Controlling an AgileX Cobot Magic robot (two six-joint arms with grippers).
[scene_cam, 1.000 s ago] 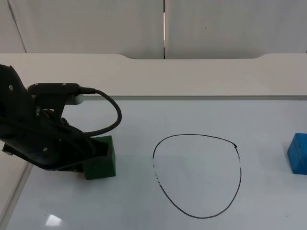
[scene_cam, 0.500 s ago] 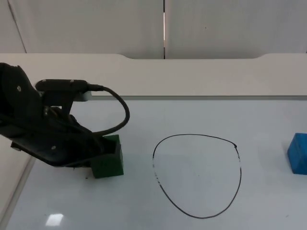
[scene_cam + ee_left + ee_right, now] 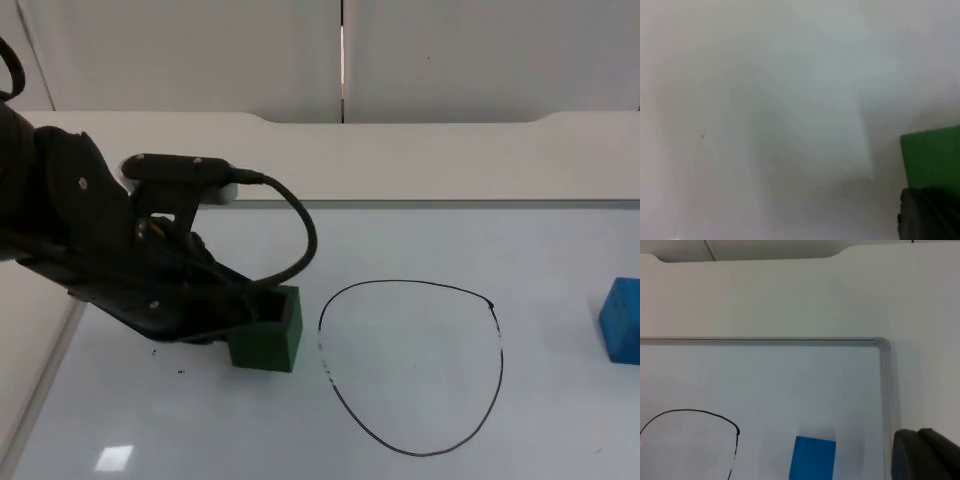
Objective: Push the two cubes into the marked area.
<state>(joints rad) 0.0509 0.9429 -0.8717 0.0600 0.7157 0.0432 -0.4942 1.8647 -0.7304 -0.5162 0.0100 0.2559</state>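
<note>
Green cube [image 3: 267, 335] sits on the white board [image 3: 420, 250] just left of the black drawn outline [image 3: 412, 367], closer to it than a moment ago; my left gripper [image 3: 250, 310] presses against its left side, having slid right with it; those fingers are closed; the blue cube [image 3: 622, 320] rests unmoved near the board's right edge, well outside the outline; my right arm waits.

Bright even light, left wrist view blurred
</note>
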